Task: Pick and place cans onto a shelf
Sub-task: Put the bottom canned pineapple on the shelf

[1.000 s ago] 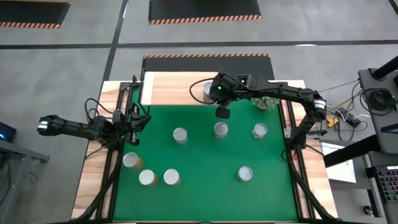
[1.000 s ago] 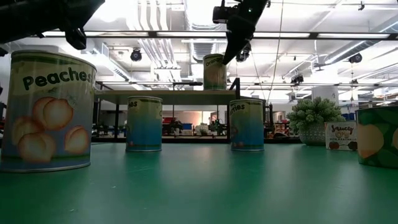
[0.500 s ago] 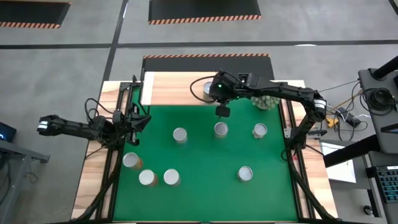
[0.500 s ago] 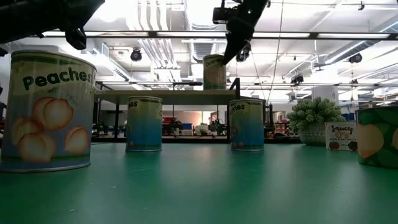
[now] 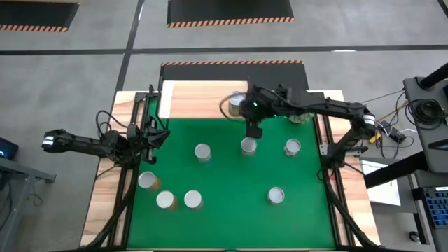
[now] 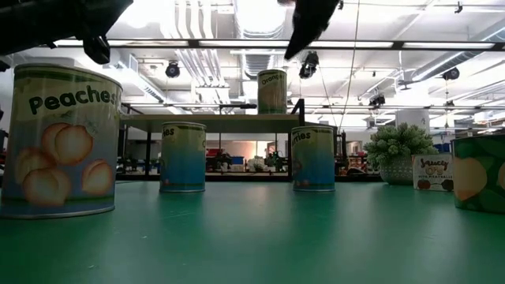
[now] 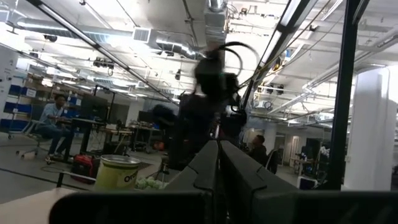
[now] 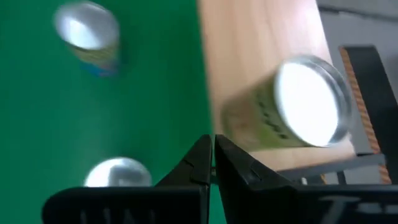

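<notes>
Can on shelf: one can stands upright on the shelf at the far edge of the table; the low view shows it alone on the board, orange lettering on its label.
Cans on mat: seven more stand on the green mat: three in a row across the middle, three clustered at the near left, one at the near right.
Handling, judged: rigid metal tins, probably full, so moderately heavy; they will not crush. Paper label gives better grip than the bare silvery top. Best hold is across the label at mid-height, fingers either side, can kept upright.
Risk, judged: round wall can slip or twist if the grip sits off centre; tall shape may tip if nudged near the rim.
Right gripper: right gripper hangs above the mat, between the shelf can and the middle can of the row, touching neither. Fingers pressed together, holding nothing, as the right wrist view shows.
Left gripper: left gripper waits at the left border of the mat, fingers closed on nothing.
Progress, judged: one of eight placed; the middle-row can is the nearest candidate.
Plant: fuzzy ball plant at the far right corner.
</notes>
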